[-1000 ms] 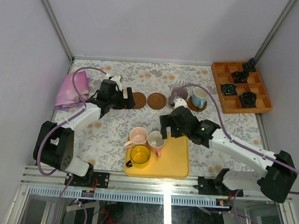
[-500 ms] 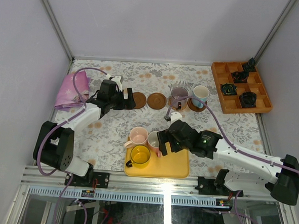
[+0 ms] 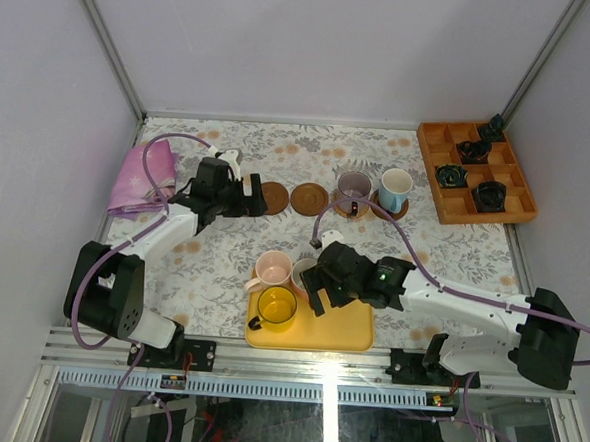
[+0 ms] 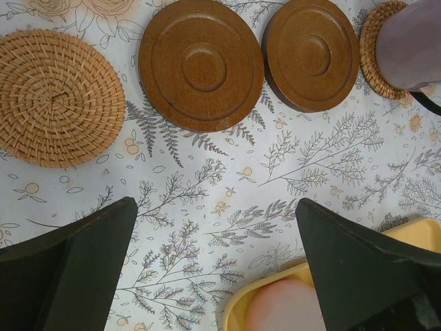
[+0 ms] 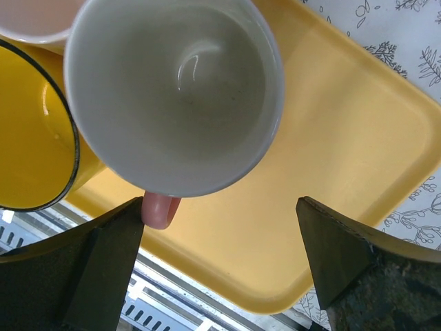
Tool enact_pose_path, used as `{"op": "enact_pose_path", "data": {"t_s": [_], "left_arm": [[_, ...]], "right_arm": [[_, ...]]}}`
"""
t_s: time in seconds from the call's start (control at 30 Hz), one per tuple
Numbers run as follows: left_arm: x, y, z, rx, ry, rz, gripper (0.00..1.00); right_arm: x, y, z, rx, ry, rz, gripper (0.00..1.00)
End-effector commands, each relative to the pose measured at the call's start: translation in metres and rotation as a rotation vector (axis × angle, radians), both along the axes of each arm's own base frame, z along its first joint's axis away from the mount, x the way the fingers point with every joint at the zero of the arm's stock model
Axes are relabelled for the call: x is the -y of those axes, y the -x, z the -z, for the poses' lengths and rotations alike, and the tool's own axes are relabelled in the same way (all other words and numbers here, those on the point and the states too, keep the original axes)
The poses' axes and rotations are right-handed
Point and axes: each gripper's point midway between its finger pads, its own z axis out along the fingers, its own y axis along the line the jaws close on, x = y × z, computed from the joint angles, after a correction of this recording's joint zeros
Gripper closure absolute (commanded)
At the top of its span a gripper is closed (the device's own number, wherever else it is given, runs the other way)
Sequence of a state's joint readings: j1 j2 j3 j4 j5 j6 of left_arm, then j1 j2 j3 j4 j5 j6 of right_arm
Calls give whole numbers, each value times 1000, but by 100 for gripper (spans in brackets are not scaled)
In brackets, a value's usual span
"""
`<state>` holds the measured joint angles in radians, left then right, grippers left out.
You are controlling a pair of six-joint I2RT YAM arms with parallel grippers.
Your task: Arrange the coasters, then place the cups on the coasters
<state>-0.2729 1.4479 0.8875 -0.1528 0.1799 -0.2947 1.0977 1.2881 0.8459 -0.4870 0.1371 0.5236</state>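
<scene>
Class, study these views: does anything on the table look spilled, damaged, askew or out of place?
Nothing looks spilled or broken. The one oddity is a pink cloth, crumpled at the left edge of the table, left of the coasters.

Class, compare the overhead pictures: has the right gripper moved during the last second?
Yes. The right gripper has come nearer, from beyond the yellow tray's far edge to over it, above the white-lined pink cup.

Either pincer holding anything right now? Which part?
Nothing is held. The right pincer stands open over the white-lined pink cup on the yellow tray, not closed on it; the left pincer stands open above the coasters.
</scene>
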Motion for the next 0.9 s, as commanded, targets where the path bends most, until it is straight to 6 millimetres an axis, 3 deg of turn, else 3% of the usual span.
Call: {"op": "enact_pose_path", "data": {"t_s": [0.0, 0.13, 0.37, 0.87], "left_arm": [[0, 1, -3, 3, 23, -3, 0], [1, 2, -2, 0, 25, 0, 0], [1, 2, -1, -1, 25, 2, 0], [0, 3, 0, 0, 23, -3, 0]], "right_arm": [[-1, -5, -2, 15, 28, 20, 5], [4, -4, 4, 8, 44, 46, 13], [-6, -10, -2, 33, 19, 17, 28], [-23, -16, -1, 51, -9, -26, 45]]}}
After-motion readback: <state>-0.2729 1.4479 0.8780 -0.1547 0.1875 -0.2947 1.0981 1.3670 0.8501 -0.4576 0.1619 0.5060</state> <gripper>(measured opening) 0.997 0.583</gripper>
